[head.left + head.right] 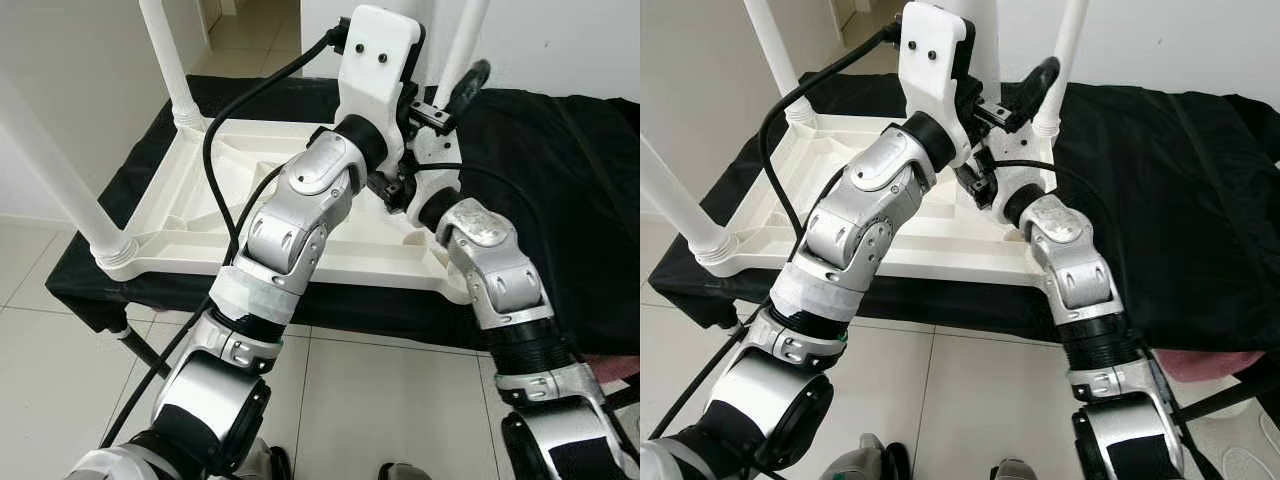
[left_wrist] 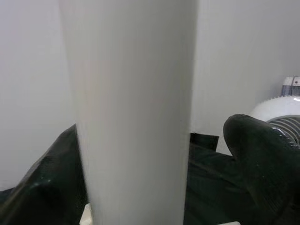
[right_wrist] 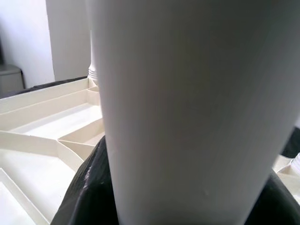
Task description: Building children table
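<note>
Three white legs are seen rising from the upturned table top (image 1: pixel 300 215), laid on a black cloth (image 1: pixel 1160 200). A fourth leg (image 2: pixel 131 112) is between the fingers of the left gripper (image 2: pixel 140 154) and those of the right gripper (image 3: pixel 178 187).

— How many legs can you count on that table?

— Three white legs (image 1: pixel 60 175). One upturned tabletop (image 1: pixel 250 190), lying on one black cloth (image 1: pixel 560 160).

— And of yourself?

— My two arms; one left gripper (image 2: pixel 140 140), one right gripper (image 3: pixel 178 140). Black cables.
</note>
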`<state>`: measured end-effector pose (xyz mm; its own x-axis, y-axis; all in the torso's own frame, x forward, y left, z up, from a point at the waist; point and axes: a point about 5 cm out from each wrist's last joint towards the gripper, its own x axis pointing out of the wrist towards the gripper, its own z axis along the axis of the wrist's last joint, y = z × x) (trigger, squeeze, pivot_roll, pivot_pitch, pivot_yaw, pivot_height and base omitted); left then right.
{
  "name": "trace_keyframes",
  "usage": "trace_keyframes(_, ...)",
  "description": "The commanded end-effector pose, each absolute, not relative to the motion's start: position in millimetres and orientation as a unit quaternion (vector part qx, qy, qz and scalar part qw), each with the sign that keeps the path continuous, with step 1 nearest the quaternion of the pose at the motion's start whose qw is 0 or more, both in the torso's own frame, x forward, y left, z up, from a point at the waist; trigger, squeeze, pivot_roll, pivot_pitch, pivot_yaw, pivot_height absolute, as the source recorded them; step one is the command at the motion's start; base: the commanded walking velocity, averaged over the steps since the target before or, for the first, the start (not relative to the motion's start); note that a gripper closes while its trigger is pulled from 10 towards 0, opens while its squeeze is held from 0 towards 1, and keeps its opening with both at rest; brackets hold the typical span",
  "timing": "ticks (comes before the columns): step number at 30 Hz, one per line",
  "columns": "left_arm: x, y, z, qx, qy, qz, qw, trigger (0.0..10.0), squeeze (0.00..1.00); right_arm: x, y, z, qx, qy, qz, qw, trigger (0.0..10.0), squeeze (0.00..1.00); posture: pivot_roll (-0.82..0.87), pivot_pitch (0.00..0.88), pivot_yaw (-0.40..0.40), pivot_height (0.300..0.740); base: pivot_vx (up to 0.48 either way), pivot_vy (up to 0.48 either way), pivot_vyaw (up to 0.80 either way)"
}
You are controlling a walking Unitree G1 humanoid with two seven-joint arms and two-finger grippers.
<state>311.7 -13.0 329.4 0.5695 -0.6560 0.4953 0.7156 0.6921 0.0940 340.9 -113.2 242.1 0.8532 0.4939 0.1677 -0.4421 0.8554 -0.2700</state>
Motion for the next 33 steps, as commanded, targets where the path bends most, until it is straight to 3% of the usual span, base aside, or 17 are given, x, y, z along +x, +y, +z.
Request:
trace_keyframes(1, 307, -12, 332, -0.051, -0.264, -0.422, 0.866, 10.0, 0.0, 339, -113, 243, -0.095, -0.119, 0.238, 0.959, 10.0, 0.0, -0.1, 0.084, 0.051, 0.74, 0.0, 0.0, 0.0)
trace_keyframes(9, 313, 6, 335, -0.07, -0.264, -0.4, 0.875, 10.0, 0.0, 339, -111, 237, -0.041, -0.115, 0.201, 0.972, 10.0, 0.0, -0.1, 0.095, 0.042, 0.74, 0.0, 0.0, 0.0)
trace_keyframes(19, 320, 32, 325, -0.066, -0.255, -0.36, 0.895, 10.0, 0.0, 347, -143, 236, 0.043, -0.118, 0.072, 0.989, 10.0, 0.0, -0.08, 0.092, 0.038, 0.74, 0.0, 0.0, 0.0)
trace_keyframes(24, 328, 51, 307, -0.09, -0.22, -0.315, 0.919, 10.0, 0.0, 348, -159, 232, 0.062, -0.121, 0.015, 0.991, 10.0, 0.0, -0.08, 0.078, 0.039, 0.74, 0.0, 0.0, 0.0)
trace_keyframes(31, 332, 59, 294, -0.095, -0.2, -0.287, 0.932, 10.0, 0.0, 348, -160, 230, 0.059, -0.119, 0.01, 0.991, 10.0, 0.0, -0.07, 0.073, 0.037, 0.74, 0.0, 0.0, 0.0)
trace_keyframes(33, 337, 66, 272, -0.109, -0.155, -0.259, 0.947, 10.0, 0.0, 349, -159, 227, 0.062, -0.114, 0.009, 0.992, 10.0, 0.0, -0.05, 0.056, 0.022, 0.74, 0.0, 0.0, 0.0)
